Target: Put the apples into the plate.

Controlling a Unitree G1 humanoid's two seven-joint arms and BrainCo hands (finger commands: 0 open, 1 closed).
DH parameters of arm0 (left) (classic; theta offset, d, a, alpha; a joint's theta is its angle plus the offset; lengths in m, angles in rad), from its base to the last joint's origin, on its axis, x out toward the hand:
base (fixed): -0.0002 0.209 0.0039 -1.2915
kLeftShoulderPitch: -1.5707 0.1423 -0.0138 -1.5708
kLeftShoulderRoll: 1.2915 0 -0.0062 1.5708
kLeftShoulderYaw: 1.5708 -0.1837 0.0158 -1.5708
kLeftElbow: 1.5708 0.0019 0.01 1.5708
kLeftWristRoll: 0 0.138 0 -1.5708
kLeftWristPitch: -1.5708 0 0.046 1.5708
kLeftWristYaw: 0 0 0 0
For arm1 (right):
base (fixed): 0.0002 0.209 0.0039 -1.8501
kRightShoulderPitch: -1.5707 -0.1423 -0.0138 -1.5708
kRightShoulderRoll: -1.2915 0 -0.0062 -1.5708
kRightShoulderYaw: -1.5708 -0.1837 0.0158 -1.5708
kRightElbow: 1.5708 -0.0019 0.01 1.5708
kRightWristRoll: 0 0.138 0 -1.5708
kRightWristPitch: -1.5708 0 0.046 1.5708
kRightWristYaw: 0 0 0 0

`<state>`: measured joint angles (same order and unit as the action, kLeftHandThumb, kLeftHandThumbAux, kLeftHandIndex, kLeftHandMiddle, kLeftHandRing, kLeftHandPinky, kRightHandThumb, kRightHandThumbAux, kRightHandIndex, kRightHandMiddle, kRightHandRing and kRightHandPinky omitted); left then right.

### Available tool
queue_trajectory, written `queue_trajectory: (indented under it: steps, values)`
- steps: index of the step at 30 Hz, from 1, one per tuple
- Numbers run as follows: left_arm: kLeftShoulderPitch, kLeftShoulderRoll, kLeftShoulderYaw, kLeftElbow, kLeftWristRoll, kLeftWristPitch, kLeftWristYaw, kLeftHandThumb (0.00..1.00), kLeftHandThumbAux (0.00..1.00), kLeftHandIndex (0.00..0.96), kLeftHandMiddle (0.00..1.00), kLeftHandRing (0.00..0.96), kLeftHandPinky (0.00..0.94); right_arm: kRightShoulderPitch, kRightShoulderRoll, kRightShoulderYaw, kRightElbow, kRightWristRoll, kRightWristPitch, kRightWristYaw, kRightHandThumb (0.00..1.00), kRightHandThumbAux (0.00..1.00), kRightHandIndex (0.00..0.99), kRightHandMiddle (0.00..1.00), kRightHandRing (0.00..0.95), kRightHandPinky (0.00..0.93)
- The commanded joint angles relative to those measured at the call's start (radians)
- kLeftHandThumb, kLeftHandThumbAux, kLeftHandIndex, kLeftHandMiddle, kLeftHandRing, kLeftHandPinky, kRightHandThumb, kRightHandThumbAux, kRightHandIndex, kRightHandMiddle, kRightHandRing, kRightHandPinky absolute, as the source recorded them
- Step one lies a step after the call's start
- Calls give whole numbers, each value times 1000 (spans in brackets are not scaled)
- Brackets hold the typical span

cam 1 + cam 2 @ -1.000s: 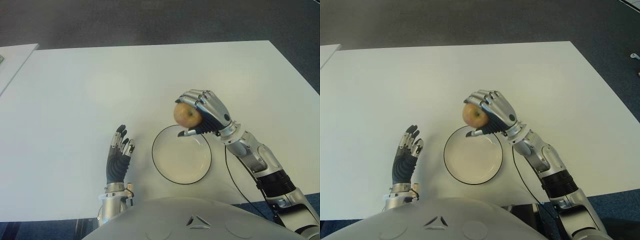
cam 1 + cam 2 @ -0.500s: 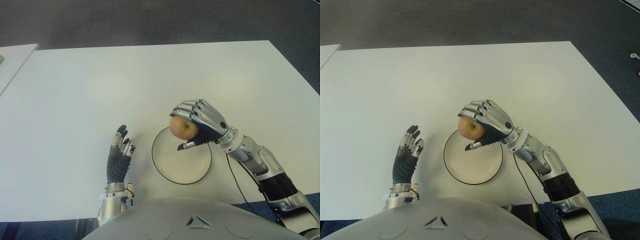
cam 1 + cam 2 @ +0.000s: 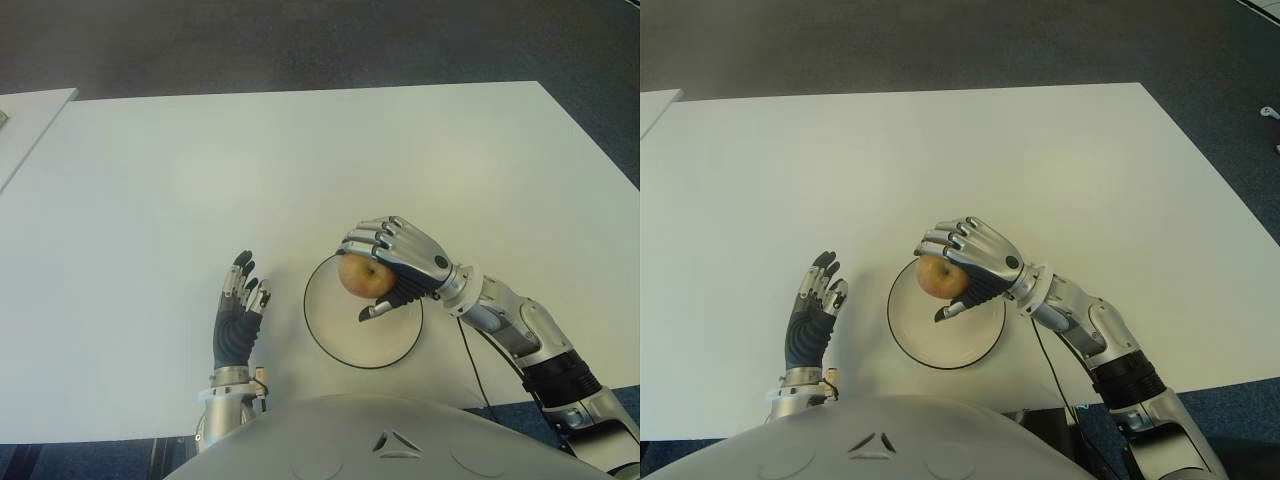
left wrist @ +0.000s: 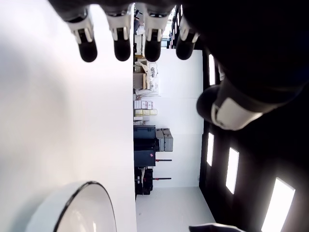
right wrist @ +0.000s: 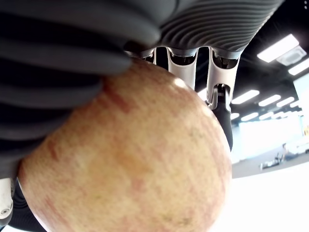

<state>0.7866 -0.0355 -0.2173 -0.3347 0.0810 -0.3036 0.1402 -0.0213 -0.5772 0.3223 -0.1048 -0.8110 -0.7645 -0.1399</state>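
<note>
Right hand: the right hand (image 3: 395, 268) is curling its fingers (image 3: 365, 240) tight around the apple (image 3: 362, 276) and holding it up in the air.
Apple: the apple is sitting inside the right hand, under the fingers and above the thumb. It is not touching anything else that I can see.
Plate: the plate (image 3: 330, 335) is sitting on the white surface (image 3: 250, 170), just under the right hand.
Left hand: the left hand (image 3: 238, 318) is showing well off to the left of the plate, with its fingers straight and holding nothing.
What could go wrong: if the right hand is letting go from too high, I think the apple could be bouncing or rolling off the plate. The apple is hanging near the far rim, so it could be tipping over that edge.
Writing: no words or labels are showing on anything.
</note>
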Motion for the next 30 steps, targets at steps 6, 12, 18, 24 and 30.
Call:
queue_trajectory:
  steps: [6, 12, 18, 24, 30]
  values:
    - [5, -9, -12, 5, 5, -3, -1, 138, 564, 65, 51, 55, 96, 41, -25, 7, 72, 4, -16, 24, 785, 707, 851, 874, 869, 876]
    - [9, -14, -19, -3, 11, 1, 3, 143, 561, 68, 60, 65, 108, 37, -24, 21, 120, -45, -33, -12, 794, 709, 859, 871, 866, 876]
    - [8, -15, -22, -3, 6, 6, 1, 150, 554, 70, 57, 59, 92, 21, -3, 49, 183, -108, -29, -63, 789, 712, 860, 867, 859, 873]
    - [6, -19, -25, -6, 6, 15, 3, 148, 545, 70, 55, 55, 97, -3, 15, 83, 246, -191, -2, -133, 745, 708, 529, 848, 846, 868]
    - [6, -22, -26, -5, 1, 18, 3, 150, 546, 71, 60, 62, 104, -33, 24, 133, 310, -267, 30, -208, 732, 707, 451, 856, 855, 881]
